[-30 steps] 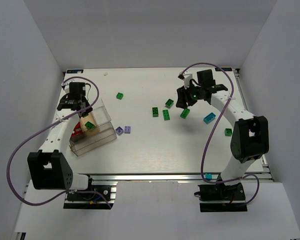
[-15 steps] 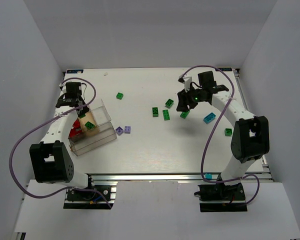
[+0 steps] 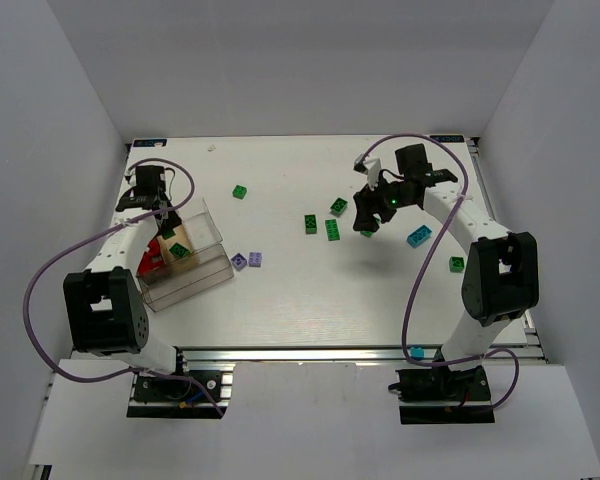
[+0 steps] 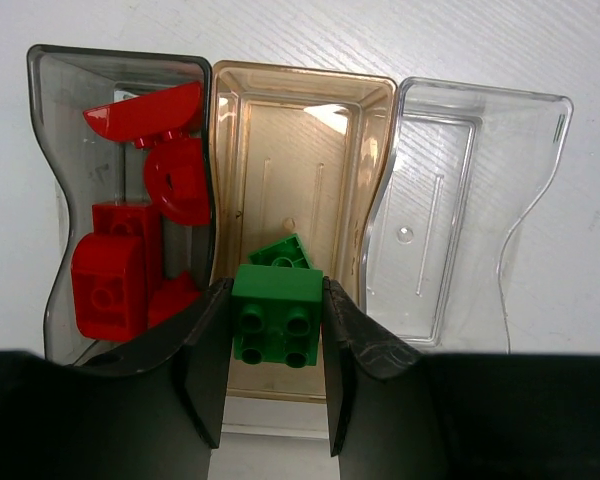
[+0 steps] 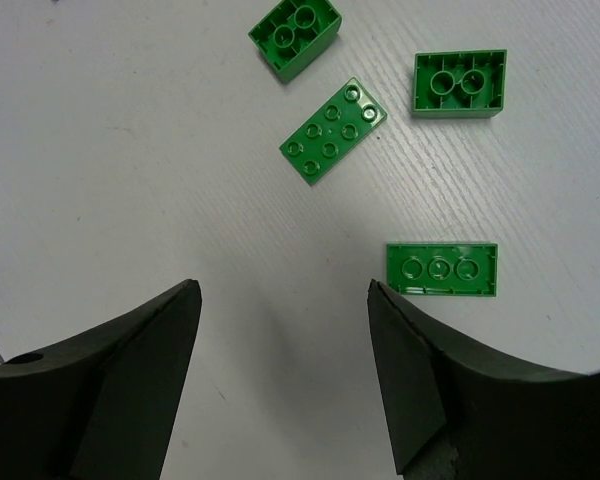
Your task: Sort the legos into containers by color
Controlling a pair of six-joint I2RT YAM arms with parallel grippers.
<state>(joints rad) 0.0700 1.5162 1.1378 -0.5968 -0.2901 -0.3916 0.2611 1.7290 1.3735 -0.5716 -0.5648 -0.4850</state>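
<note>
containers (image 4: 440,200): clear glossy plastic | legos (image 5: 333,131): smooth plastic | table (image 5: 130,150): matt, fine-grained

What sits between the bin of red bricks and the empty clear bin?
The tan bin, one green brick inside; the left wrist view shows it.

A robotics lab cell: white table (image 3: 300,300) boxed by plain white walls (image 3: 300,70) (aluminium frame (image 3: 310,353) at the near edge).

R pincer (image 5: 280,290) over open table (image 5: 100,150), green bricks (image 5: 332,132) ahead, tan bin (image 4: 300,160) roomy
</note>
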